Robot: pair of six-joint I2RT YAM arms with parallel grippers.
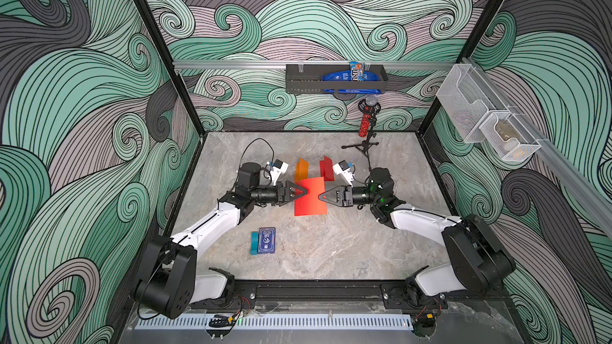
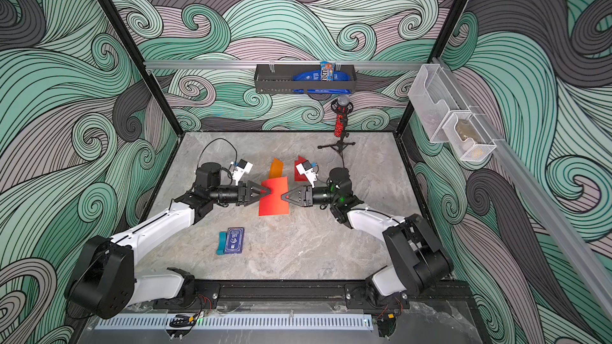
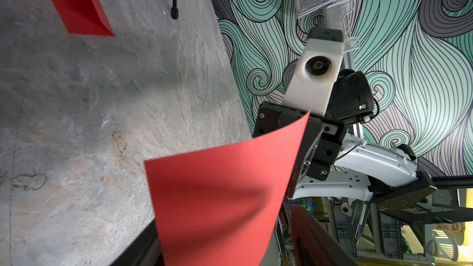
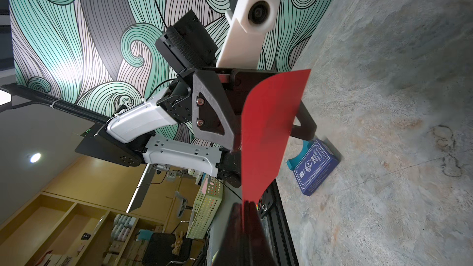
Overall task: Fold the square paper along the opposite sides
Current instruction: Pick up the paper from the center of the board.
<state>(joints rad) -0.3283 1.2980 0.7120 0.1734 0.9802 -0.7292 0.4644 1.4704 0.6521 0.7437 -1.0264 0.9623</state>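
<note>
The red square paper (image 1: 309, 197) (image 2: 273, 197) is held up off the stone table, bowed, between both arms in both top views. My right gripper (image 1: 320, 196) (image 4: 247, 204) is shut on one side edge of the paper (image 4: 266, 129). My left gripper (image 1: 304, 191) (image 3: 230, 248) is open at the opposite edge. Its fingers (image 4: 212, 108) stand wide apart on either side of the sheet, and one finger (image 3: 314, 239) shows a gap to the paper (image 3: 217, 195). Whether the paper's lower edge touches the table I cannot tell.
Behind the paper stand a folded orange sheet (image 1: 301, 169) and a folded red sheet (image 1: 326, 168). A blue card box (image 1: 266, 240) with a teal piece (image 1: 254, 243) lies nearer the front left. A microphone stand (image 1: 366, 127) is at the back right.
</note>
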